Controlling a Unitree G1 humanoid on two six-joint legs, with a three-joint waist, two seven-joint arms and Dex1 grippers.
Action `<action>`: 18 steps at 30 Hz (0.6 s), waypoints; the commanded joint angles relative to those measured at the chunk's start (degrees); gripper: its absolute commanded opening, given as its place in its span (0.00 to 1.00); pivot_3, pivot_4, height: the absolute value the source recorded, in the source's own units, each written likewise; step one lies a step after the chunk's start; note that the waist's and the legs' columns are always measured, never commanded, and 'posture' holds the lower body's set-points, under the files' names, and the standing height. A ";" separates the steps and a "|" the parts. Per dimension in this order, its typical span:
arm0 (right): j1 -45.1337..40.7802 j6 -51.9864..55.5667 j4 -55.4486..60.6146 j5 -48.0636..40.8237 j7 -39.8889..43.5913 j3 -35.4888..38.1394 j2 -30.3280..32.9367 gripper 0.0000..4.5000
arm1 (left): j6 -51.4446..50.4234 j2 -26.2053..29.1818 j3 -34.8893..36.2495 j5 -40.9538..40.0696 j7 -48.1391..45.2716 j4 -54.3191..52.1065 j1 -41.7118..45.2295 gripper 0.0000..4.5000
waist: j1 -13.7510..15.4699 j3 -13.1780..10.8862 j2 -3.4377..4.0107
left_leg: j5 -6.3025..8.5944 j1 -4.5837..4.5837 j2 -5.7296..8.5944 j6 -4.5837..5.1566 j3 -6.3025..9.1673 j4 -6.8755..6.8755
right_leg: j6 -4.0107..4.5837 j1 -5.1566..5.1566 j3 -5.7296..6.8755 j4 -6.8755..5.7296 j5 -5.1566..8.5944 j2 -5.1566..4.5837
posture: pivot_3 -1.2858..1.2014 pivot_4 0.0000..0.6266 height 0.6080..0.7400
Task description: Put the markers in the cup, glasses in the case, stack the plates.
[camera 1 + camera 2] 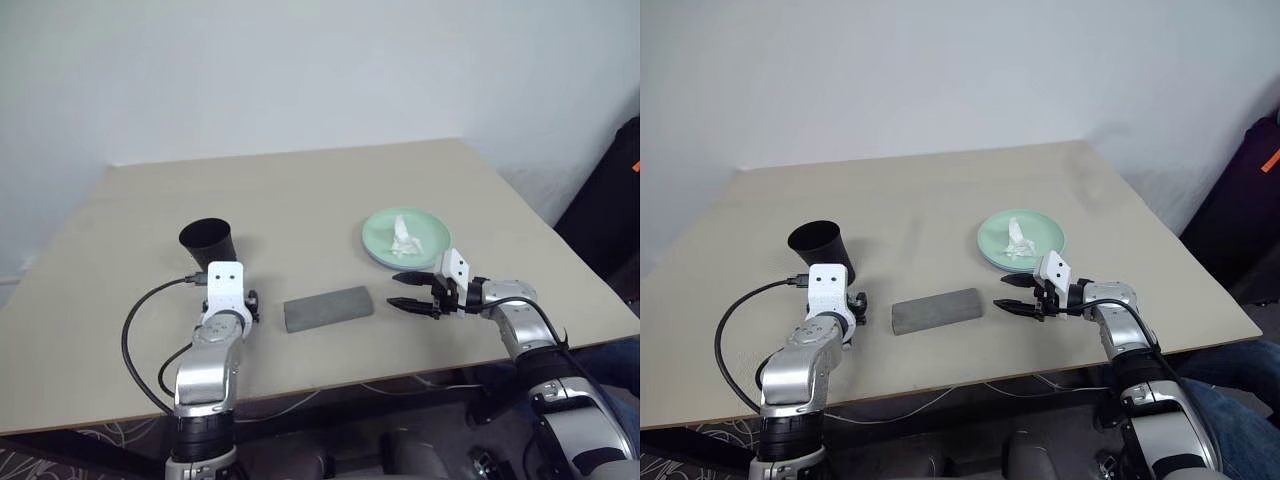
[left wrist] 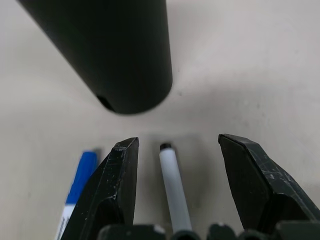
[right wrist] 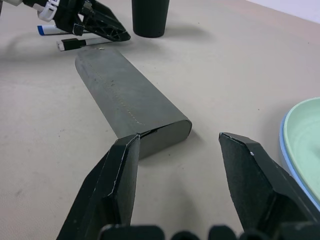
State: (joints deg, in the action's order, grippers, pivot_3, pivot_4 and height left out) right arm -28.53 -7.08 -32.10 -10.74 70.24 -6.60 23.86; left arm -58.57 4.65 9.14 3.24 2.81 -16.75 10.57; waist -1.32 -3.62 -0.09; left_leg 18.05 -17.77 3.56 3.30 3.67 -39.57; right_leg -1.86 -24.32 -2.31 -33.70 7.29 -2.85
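On the table [image 1: 300,200], beside the cup [image 1: 208,243]:
Left gripper [image 2: 175,165]: jaws apart astride a black-capped marker [image 2: 174,187], seemingly not gripping.
Right gripper [image 3: 177,175]: spread, empty, near the case [image 3: 127,97].

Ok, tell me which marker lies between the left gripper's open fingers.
The dark-capped marker, lying on the table between the left gripper's open fingers. The blue-capped marker lies outside them, beside one finger.

Bare worktop [image 1: 300,190] lies open behind; the cup [image 1: 207,243], case [image 1: 328,307] and plates [image 1: 405,238] block the front.
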 commanded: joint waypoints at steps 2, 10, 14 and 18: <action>-0.44 -0.91 2.19 -0.89 -0.17 1.09 0.49 0.61 | -2.47 0.00 0.67 0.07 0.99 -1.66 2.21 0.59 | -0.04 -0.01 -0.01 | 0.00 0.01 -0.01 0.00 -0.01 0.00 | 0.00 0.00 0.00 0.00 0.00 0.00 | 0.52 0.00 1.00; 0.51 -0.96 2.98 -1.00 -0.54 1.34 0.78 0.61 | -6.72 -0.89 1.88 -1.09 0.64 -1.57 3.31 0.59 | -0.05 0.00 -0.01 | 0.02 0.05 -0.03 -0.03 -0.03 0.05 | 0.00 0.00 0.00 0.00 0.00 0.01 | 0.52 0.00 1.00; 1.00 -0.78 3.67 -0.99 -0.76 1.36 0.81 0.61 | -7.04 -1.21 2.51 -1.46 0.86 -1.75 3.35 0.40 | -0.14 -0.01 -0.01 | 0.07 0.05 -0.03 -0.12 -0.04 0.07 | 0.00 0.00 -0.01 0.01 0.01 0.01 | 0.52 0.00 1.00; 0.93 -0.65 3.78 -0.96 -0.94 1.29 0.77 0.61 | -7.22 -1.55 3.32 -1.97 1.37 -1.83 3.56 0.09 | -0.59 -0.01 -0.01 | 0.07 0.09 -0.06 -0.13 -0.08 0.13 | 0.00 0.00 -0.01 0.01 0.01 0.01 | 0.52 0.00 1.00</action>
State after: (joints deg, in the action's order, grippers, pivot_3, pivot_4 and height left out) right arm -26.74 -7.15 -30.49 -10.74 69.62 -6.55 24.08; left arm -65.47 3.14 11.93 1.38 3.71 -17.04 12.92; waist -1.91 -3.63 -0.10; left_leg 18.12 -17.67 3.49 3.16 3.59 -39.42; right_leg -1.87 -24.31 -2.31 -33.69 7.29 -2.84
